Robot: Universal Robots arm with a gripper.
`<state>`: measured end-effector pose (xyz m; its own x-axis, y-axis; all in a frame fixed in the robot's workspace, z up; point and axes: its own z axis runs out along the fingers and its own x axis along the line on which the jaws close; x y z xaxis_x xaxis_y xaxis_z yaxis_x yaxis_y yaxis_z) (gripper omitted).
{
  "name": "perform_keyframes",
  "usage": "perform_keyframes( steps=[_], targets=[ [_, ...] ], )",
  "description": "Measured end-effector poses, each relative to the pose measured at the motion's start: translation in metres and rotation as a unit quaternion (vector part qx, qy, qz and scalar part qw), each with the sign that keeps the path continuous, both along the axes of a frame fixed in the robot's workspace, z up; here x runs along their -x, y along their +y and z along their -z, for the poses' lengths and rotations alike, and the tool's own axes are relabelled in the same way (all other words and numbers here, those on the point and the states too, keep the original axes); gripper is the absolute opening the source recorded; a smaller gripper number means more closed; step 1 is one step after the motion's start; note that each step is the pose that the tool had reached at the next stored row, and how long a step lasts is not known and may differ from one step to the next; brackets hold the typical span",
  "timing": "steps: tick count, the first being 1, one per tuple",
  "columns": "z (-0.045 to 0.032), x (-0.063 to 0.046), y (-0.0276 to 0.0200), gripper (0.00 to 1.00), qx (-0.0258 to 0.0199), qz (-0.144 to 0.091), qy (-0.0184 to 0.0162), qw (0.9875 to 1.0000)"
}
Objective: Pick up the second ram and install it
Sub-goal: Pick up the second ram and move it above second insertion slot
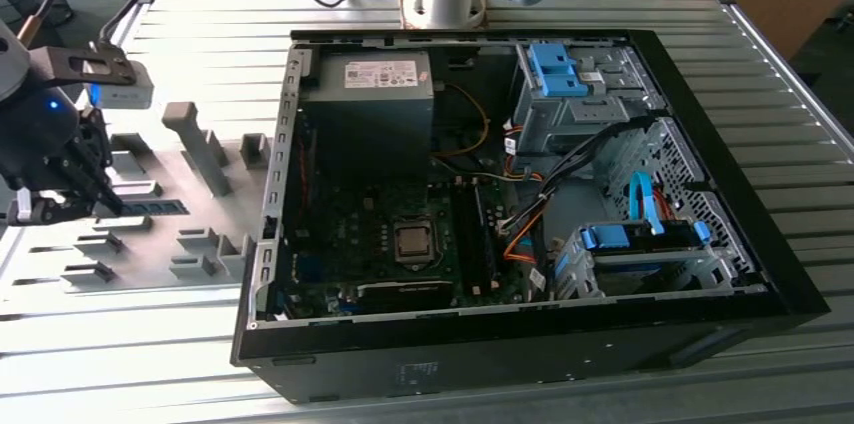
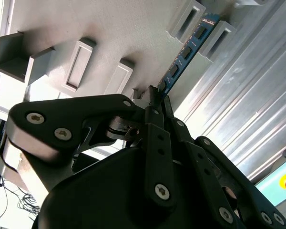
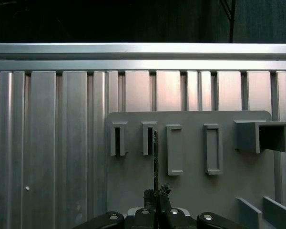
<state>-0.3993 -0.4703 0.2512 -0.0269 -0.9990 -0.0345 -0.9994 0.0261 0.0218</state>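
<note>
Exterior view: a ribbed table holds an open PC case and a grey plate; the gripper hangs over the plate. Second wrist view: jaws clamped on the ram, its far end between two blocks. First wrist view: the ram stands edge-on over the plate.

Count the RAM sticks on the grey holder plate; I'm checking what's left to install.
0. The second ram is held on edge above the holder plate, its near end clamped by the gripper. Sticks already inside the computer case may be hidden.
</note>
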Motion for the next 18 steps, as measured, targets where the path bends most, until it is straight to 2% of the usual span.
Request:
perform_keyframes(
  steps=[18],
  targets=[
    [-0.0100, 0.0000, 0.0000, 0.14, 0.0000, 0.000, 0.0000, 1.0000]
  ],
)
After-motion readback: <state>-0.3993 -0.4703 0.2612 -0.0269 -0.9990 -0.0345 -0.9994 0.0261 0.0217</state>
